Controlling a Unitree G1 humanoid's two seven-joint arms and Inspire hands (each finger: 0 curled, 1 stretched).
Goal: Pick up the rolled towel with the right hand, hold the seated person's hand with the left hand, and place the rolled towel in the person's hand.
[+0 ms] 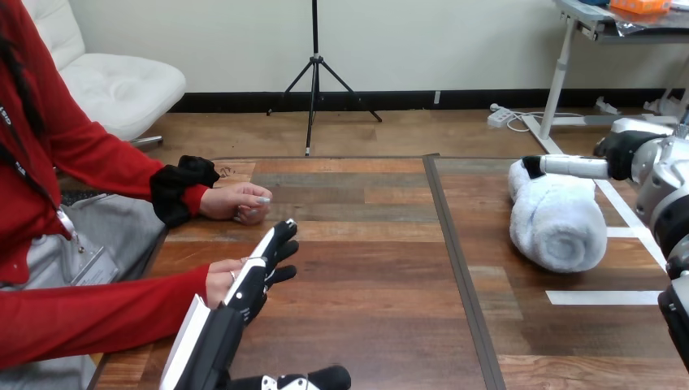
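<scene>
Wooden desk [366, 325], near edge: the left hand [260, 272] lies flat against the person's nearer hand [221, 280], fingers straight, no clasp evident, so the holding step is judged begun but not secured. Further in, the rolled white towel [556, 223] rests on the desk at the right, not lifted. The right hand [573, 166] touches its top; its fingers are mostly open. The person's farther hand [237, 201] rests fisted. Pickup and handover remain outstanding

Worktop [366, 325]: wooden; we see a dark seam [452, 244] splitting it left from right
Right half: rolled towel [556, 223] lying on its side; white tape strips [601, 297] just beside it
Left edge: we see the person's farther hand [236, 201] resting there, closed
</scene>
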